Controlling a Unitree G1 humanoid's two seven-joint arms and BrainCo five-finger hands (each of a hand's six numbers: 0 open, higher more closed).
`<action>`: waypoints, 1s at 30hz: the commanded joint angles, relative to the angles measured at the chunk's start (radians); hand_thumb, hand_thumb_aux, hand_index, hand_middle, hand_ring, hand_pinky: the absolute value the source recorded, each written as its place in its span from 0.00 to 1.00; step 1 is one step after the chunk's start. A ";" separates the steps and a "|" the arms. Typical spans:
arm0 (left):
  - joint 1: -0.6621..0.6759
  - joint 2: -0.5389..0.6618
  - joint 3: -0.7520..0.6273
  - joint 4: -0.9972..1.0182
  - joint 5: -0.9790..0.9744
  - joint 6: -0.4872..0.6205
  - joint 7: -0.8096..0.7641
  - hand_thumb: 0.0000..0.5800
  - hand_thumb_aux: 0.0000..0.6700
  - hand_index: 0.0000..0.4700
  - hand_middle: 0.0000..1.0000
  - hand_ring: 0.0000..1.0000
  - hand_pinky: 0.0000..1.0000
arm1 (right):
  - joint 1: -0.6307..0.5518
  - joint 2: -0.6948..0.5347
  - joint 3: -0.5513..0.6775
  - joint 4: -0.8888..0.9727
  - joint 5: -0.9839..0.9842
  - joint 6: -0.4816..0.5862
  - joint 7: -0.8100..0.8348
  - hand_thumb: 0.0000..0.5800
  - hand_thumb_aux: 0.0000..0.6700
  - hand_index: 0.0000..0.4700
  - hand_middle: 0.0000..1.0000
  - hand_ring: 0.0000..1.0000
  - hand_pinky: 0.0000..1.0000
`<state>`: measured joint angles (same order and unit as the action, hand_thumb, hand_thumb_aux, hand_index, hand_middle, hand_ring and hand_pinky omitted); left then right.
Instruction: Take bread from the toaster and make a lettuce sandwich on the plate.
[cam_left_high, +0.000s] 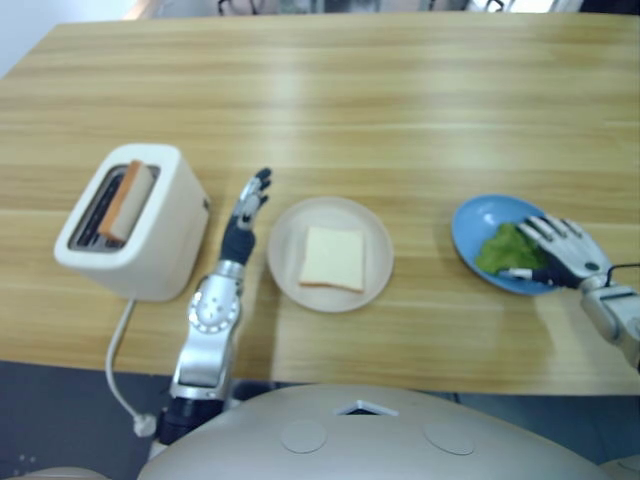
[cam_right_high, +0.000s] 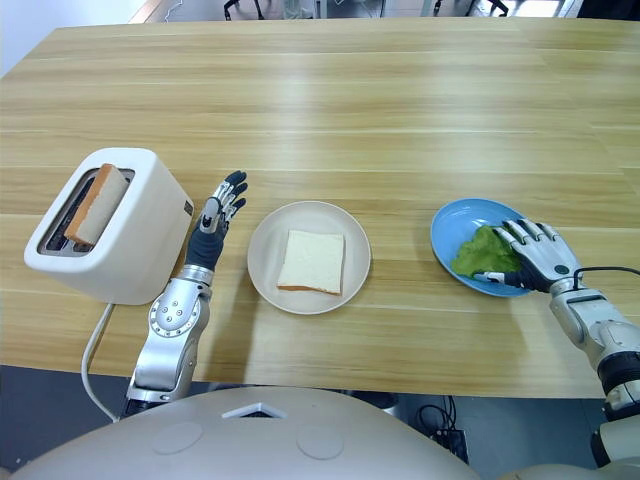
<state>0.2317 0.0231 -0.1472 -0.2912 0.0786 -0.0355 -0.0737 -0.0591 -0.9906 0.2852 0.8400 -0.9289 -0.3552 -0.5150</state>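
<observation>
Toaster (cam_right_high: 105, 235) stands near the tabletop's (cam_right_high: 400, 110) front-left corner, with a crusted slice (cam_right_high: 95, 205) upright in its slot. Cream plate (cam_right_high: 258, 262) at front centre carries a white slice (cam_right_high: 311, 262). Left hand (cam_right_high: 215, 225) lies between toaster and cream plate, fingers straight and spread, holding nothing. Blue plate (cam_right_high: 447, 222) at front right holds the lettuce (cam_right_high: 472, 255). Right hand (cam_right_high: 538, 255) lies over the lettuce's right edge, fingers spread, pinching nothing.

Glossy wood-grain table (cam_right_high: 400, 110) (smooth) — matt cream toaster (cam_right_high: 120, 250)
</observation>
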 joint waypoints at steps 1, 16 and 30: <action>0.005 0.009 -0.001 -0.011 0.011 0.015 0.004 0.00 0.00 0.00 0.00 0.00 0.00 | -0.009 -0.004 0.039 0.030 -0.004 -0.005 0.003 0.00 0.00 0.00 0.00 0.00 0.00; 0.016 0.016 -0.002 -0.016 0.010 0.016 0.010 0.00 0.00 0.00 0.00 0.00 0.00 | -0.046 0.017 0.076 0.043 0.037 -0.031 0.020 1.00 1.00 0.98 1.00 1.00 1.00; 0.021 0.015 -0.009 -0.007 0.016 0.011 0.014 0.00 0.00 0.00 0.00 0.00 0.00 | 0.057 -0.065 -0.064 -0.254 0.152 -0.034 -0.014 1.00 1.00 0.98 1.00 1.00 1.00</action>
<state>0.2486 0.0321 -0.1523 -0.2950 0.0841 -0.0317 -0.0623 -0.0243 -1.0360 0.2692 0.6786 -0.8121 -0.3914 -0.5378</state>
